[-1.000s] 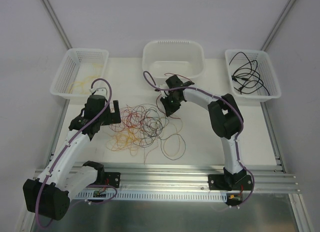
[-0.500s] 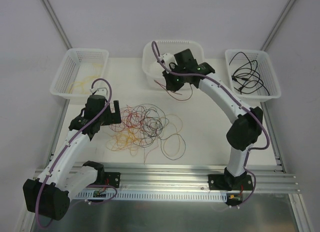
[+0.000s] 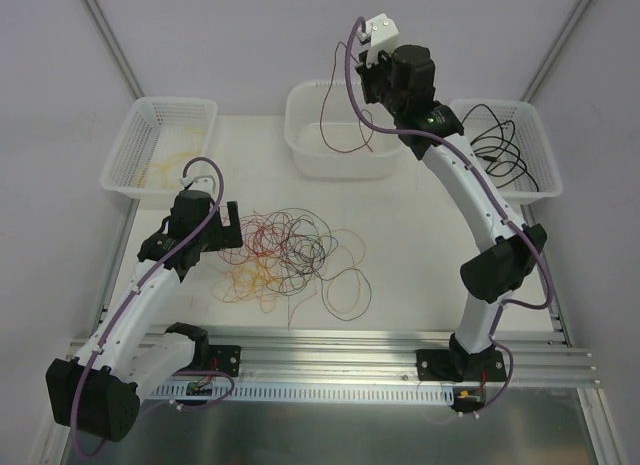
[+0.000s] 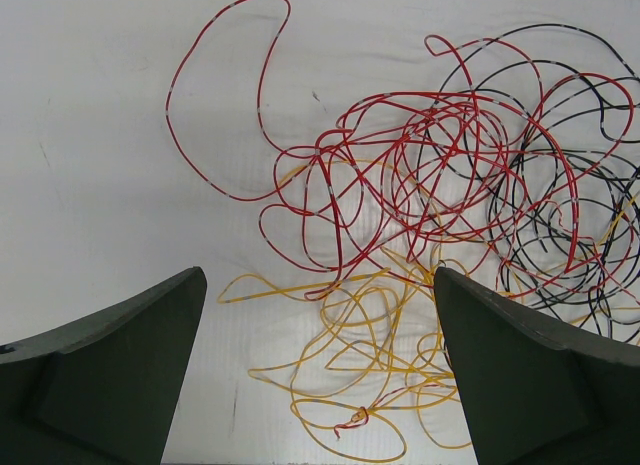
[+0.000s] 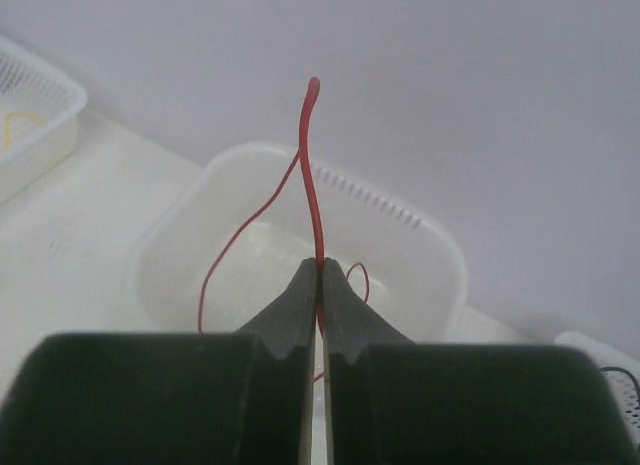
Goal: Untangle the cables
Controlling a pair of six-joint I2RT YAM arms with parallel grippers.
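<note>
A tangle of cables [image 3: 295,250] in red, yellow and black lies mid-table. In the left wrist view the red cables [image 4: 400,155] loop over yellow cables [image 4: 370,385], and black cables [image 4: 560,185] are on the right. My left gripper [image 3: 228,225] hovers at the tangle's left edge, open [image 4: 320,275], with yellow loops below its gap. My right gripper [image 3: 368,67] is raised high over the middle basket [image 3: 340,165]. It is shut [image 5: 320,263] on one red cable [image 5: 308,155], which dangles toward that basket [image 3: 322,110].
A left basket [image 3: 125,150] holds yellow cables and a right basket [image 3: 545,175] holds black cables with plugs. Both stand along the table's back edge beside the middle one. A metal rail [image 3: 330,350] runs along the near edge by the arm bases.
My right arm rose from the tangle's upper right edge to high above the middle basket, carrying a red cable clear of the pile. The left arm stayed still and open.
</note>
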